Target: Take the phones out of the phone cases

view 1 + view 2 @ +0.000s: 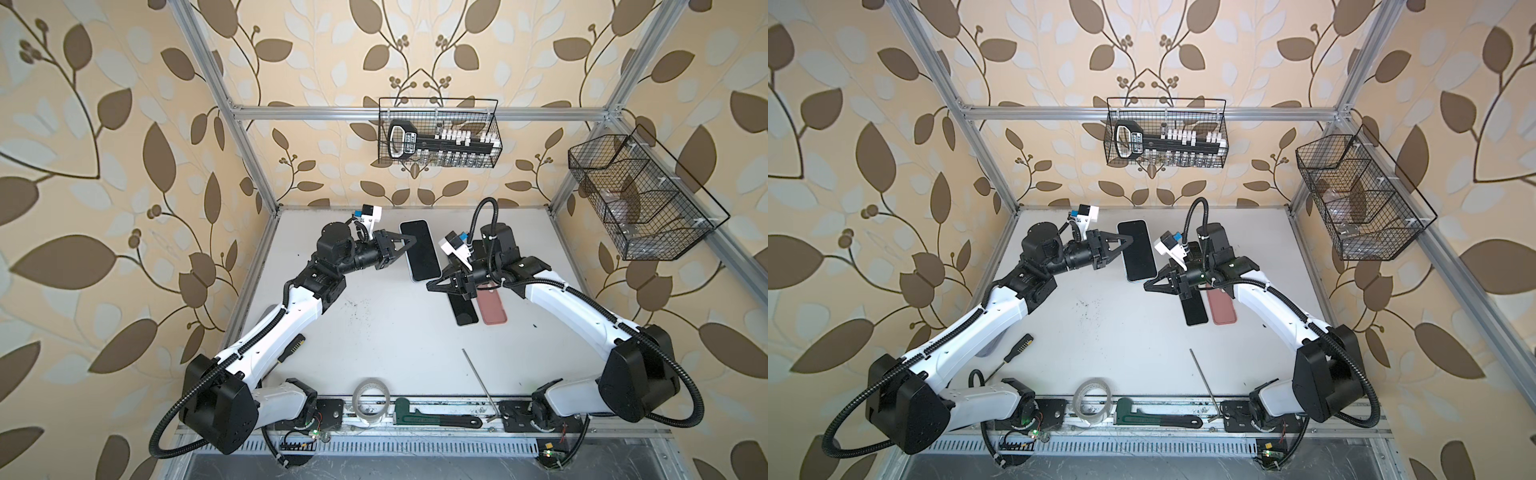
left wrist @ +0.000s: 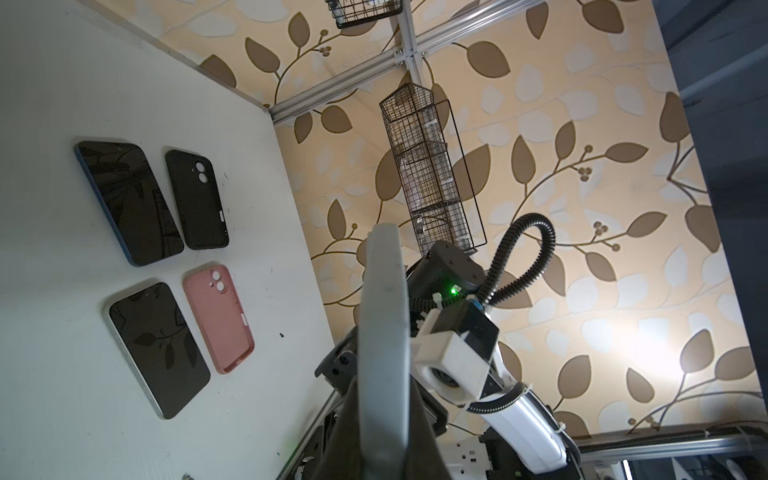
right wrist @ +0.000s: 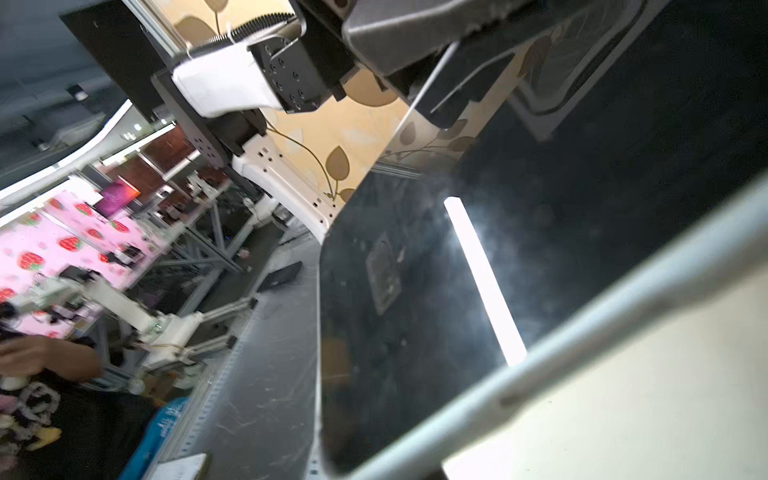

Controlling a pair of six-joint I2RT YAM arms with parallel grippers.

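Both top views: left gripper (image 1: 413,242) clamped on the cased phone (image 1: 420,253), rear centre; right gripper (image 1: 429,286) closed at its near corner, hold unconfirmed. Right wrist view: pale phone case (image 3: 602,320) rim seated round the screen; a slipping peel could wrench the phone free.

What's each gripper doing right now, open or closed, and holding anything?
Left gripper: closed on the phone, in its pale case.
Right gripper: closed by the phone's lower corner; a grip on the case cannot be told.
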